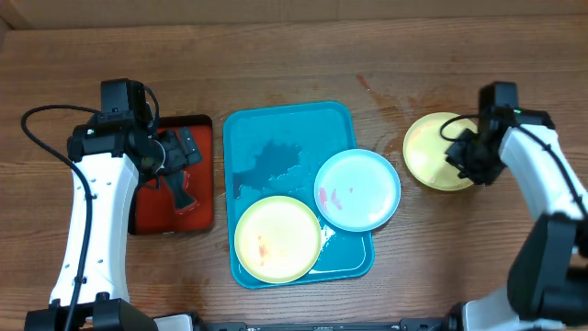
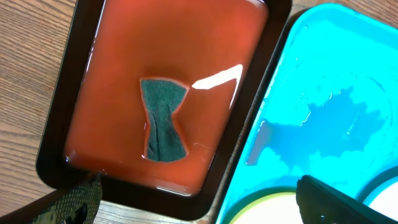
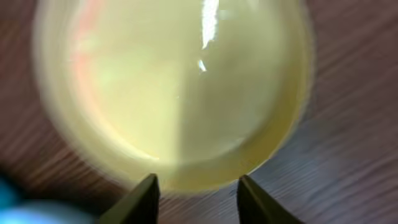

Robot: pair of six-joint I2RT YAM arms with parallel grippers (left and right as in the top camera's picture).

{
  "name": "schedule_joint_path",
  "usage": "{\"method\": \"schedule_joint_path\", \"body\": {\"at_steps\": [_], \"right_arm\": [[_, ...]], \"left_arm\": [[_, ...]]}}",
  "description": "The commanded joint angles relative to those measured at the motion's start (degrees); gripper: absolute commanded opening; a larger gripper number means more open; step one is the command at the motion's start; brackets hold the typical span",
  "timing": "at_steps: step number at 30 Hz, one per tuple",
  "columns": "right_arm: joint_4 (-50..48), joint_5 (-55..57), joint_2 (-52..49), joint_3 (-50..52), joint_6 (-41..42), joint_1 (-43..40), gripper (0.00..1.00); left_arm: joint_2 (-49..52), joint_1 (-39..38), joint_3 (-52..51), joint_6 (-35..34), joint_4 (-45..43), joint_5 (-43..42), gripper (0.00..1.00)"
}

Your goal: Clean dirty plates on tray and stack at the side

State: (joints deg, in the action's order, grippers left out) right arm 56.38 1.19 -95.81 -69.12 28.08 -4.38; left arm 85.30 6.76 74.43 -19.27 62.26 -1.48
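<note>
At the middle of the worktop (image 1: 303,55), the turquoise tray (image 1: 276,129) is lying with its far left part bare except for a film of water. One yellow-green plate (image 1: 277,239) is sitting in the tray's near left corner, close against the near rim. The teal plate (image 1: 356,190), carrying a few reddish smears, is resting beside it. Its left edge is meeting that plate and its right edge is hanging out past the tray's right rim.

A second yellow-green plate (image 1: 430,152) is lying on bare wood to the right, apart from the tray. The right fingers (image 3: 144,198) are hovering at its edge, spread and pinching nothing, with the blurred rim just ahead of their tips.

On the left, the red tray (image 1: 207,156) is sitting just beside the turquoise tray, with only a thin strip of wood between their rims. A dark sponge (image 2: 163,119) is lying in shallow water at its middle, apart from every wall. The left fingers (image 2: 68,202) are hanging above it, spread wide and gripping nothing.

Open wood is running along the far side of the worktop.
</note>
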Motion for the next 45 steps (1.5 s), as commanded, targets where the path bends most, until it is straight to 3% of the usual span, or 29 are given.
{"method": "schedule_joint_path", "body": {"at_steps": [1, 4, 10, 22, 27, 29, 33, 45], "right_arm": [[0.0, -4.9, 8.1, -0.5, -9.5, 7.6, 0.53], [0.9, -4.0, 8.3, -0.3, -10.5, 11.4, 0.59], [-4.4, -0.4, 6.3, 6.1, -10.3, 13.3, 0.60], [-16.6, -6.4, 6.1, 18.4, -11.8, 13.4, 0.52], [-20.0, -12.6, 6.1, 18.8, -11.8, 13.4, 0.29], [-20.4, -12.7, 6.1, 18.8, -11.8, 13.4, 0.29], [-20.9, -12.9, 6.1, 18.6, -11.6, 13.4, 0.05], [-20.2, -10.2, 6.1, 3.9, -9.4, 18.5, 0.04]], "left_arm": [[-0.3, 0.0, 1.0, 0.7, 0.1, 0.4, 1.00], [-0.3, 0.0, 1.0, 0.7, 0.1, 0.4, 1.00], [-0.3, 0.0, 1.0, 0.7, 0.1, 0.4, 1.00], [-0.3, 0.0, 1.0, 0.7, 0.1, 0.4, 1.00], [-0.3, 0.0, 1.0, 0.7, 0.1, 0.4, 1.00], [-0.3, 0.0, 1.0, 0.7, 0.1, 0.4, 1.00], [-0.3, 0.0, 1.0, 0.7, 0.1, 0.4, 1.00], [-0.3, 0.0, 1.0, 0.7, 0.1, 0.4, 1.00]]}}
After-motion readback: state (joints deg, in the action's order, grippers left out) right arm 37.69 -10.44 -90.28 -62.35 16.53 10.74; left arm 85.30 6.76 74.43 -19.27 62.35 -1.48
